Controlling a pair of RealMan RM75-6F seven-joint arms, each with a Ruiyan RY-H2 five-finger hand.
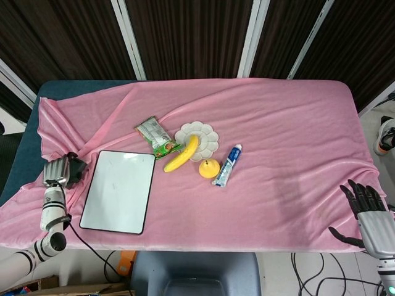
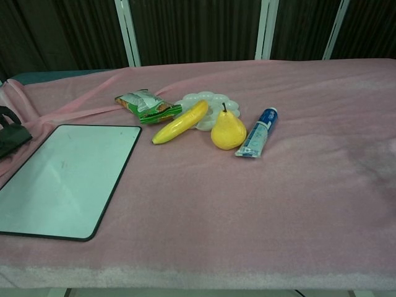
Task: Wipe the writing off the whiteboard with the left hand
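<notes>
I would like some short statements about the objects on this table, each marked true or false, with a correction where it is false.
1. The whiteboard lies flat on the pink cloth. True.
2. The left hand rests on the whiteboard. False: it is off the board, beside its left edge, holding a dark eraser.
3. The banana lies partly on the white plate. True.
4. The pear lies on its side. False: it stands upright, stem up.
5. The right hand holds the toothpaste tube. False: it is open at the table's right edge, far from the tube.

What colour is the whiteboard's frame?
Black, a thin rim around the whiteboard; clearest in the chest view.
</notes>
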